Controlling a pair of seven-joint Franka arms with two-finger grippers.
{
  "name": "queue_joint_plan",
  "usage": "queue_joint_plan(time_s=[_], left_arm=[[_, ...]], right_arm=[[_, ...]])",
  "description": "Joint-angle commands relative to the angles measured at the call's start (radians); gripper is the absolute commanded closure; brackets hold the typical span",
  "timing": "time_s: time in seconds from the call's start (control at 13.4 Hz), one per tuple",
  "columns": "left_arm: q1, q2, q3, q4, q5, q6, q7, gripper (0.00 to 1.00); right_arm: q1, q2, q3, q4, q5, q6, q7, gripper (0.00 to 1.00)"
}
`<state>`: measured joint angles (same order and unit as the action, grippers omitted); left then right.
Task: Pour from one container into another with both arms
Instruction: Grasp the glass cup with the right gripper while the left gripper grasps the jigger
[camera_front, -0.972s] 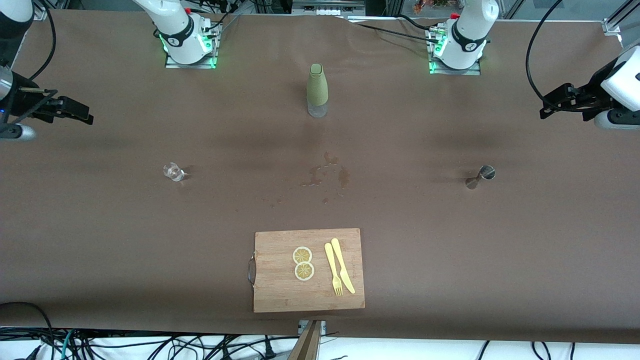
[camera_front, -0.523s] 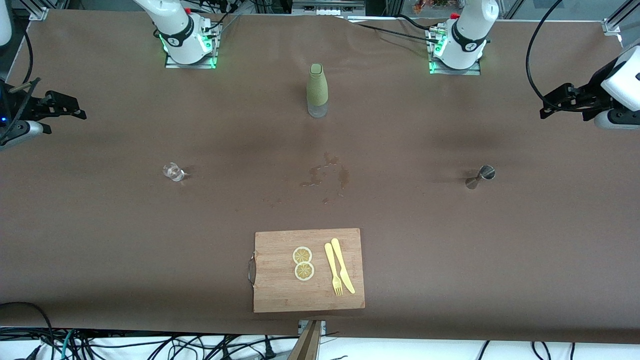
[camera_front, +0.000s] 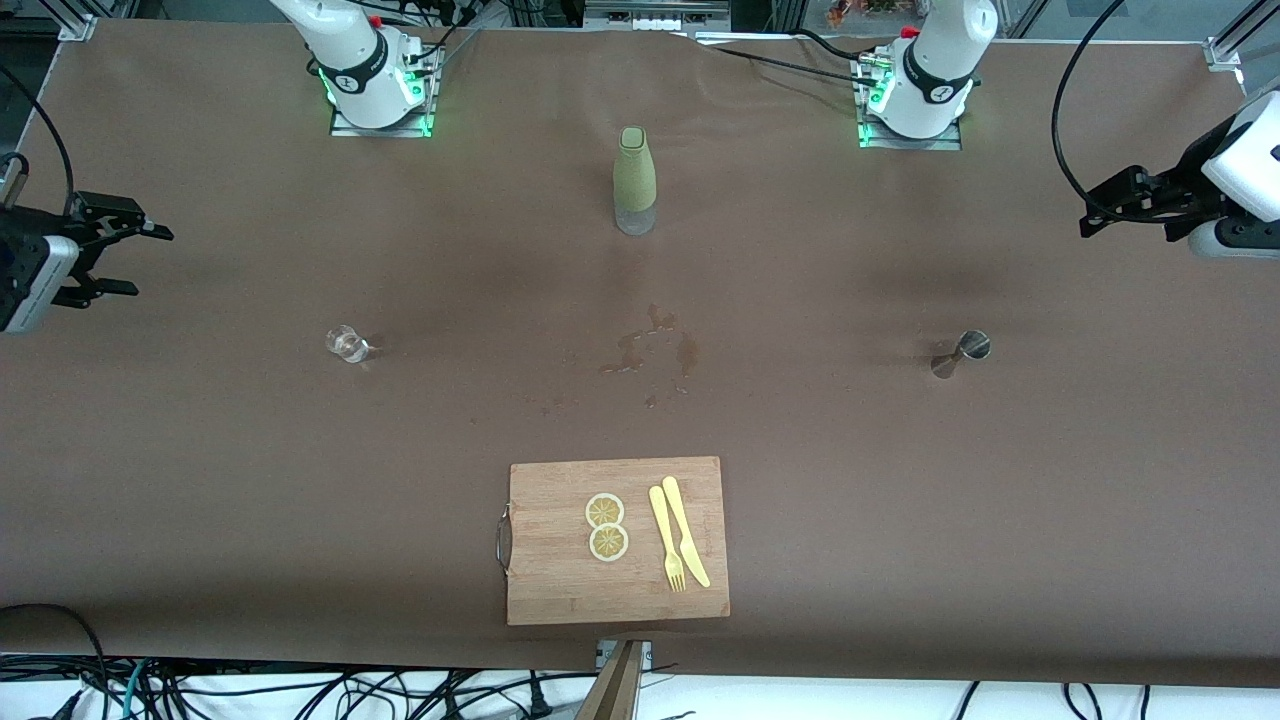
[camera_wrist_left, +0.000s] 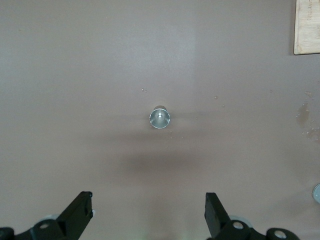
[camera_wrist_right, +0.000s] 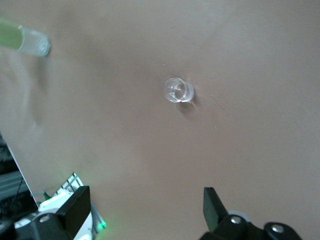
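Observation:
A small clear glass (camera_front: 346, 344) (camera_wrist_right: 179, 90) stands upright on the brown table toward the right arm's end. A metal jigger (camera_front: 962, 353) (camera_wrist_left: 159, 118) stands toward the left arm's end. A green-sleeved bottle (camera_front: 634, 180) (camera_wrist_right: 27, 41) stands upright midway between the two bases. My right gripper (camera_front: 132, 260) (camera_wrist_right: 145, 191) hangs open and empty over the table's edge at its own end, well apart from the glass. My left gripper (camera_front: 1088, 218) (camera_wrist_left: 148, 196) hangs open and empty over its end of the table, high above the jigger.
A wooden cutting board (camera_front: 560, 590) (camera_wrist_left: 306, 27) lies near the front camera's edge, with two lemon slices (camera_front: 606, 526), a yellow fork (camera_front: 666, 540) and a knife (camera_front: 686, 532) on it. Dark wet stains (camera_front: 650, 350) mark the cloth at mid-table.
My right gripper has come down lower and turned, so its two fingers now show apart. The left gripper and all objects are unmoved.

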<state>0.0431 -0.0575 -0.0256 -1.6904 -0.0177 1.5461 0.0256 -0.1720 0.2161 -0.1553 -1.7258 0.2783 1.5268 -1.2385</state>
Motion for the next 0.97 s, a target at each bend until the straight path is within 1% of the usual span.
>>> queue_joint_plan(time_s=[0.0, 0.15, 0.37, 0.52, 0.6, 0.82, 0.9], left_arm=[[0.009, -0.024, 0.004, -0.032, -0.008, 0.017, 0.026, 0.00], [0.040, -0.019, 0.018, -0.067, -0.013, 0.060, 0.158, 0.00], [0.053, 0.008, 0.090, -0.124, -0.013, 0.147, 0.388, 0.00], [0.090, 0.034, 0.104, -0.173, -0.016, 0.225, 0.523, 0.00], [0.107, 0.065, 0.108, -0.179, -0.040, 0.253, 0.607, 0.00], [0.182, 0.088, 0.108, -0.276, -0.152, 0.363, 0.878, 0.00], [0.201, 0.119, 0.116, -0.287, -0.210, 0.383, 0.968, 0.00]], right_arm=[[-0.020, 0.077, 0.005, 0.025, 0.094, -0.022, -0.164, 0.00], [-0.044, 0.138, 0.005, 0.025, 0.166, -0.022, -0.313, 0.00], [-0.083, 0.241, 0.005, 0.025, 0.289, -0.022, -0.562, 0.00], [-0.099, 0.310, 0.007, 0.025, 0.364, -0.022, -0.727, 0.00], [-0.109, 0.347, 0.007, 0.025, 0.398, -0.020, -0.804, 0.00], [-0.116, 0.468, 0.008, 0.025, 0.499, -0.013, -1.042, 0.00], [-0.115, 0.502, 0.010, 0.025, 0.536, -0.011, -1.108, 0.00]])
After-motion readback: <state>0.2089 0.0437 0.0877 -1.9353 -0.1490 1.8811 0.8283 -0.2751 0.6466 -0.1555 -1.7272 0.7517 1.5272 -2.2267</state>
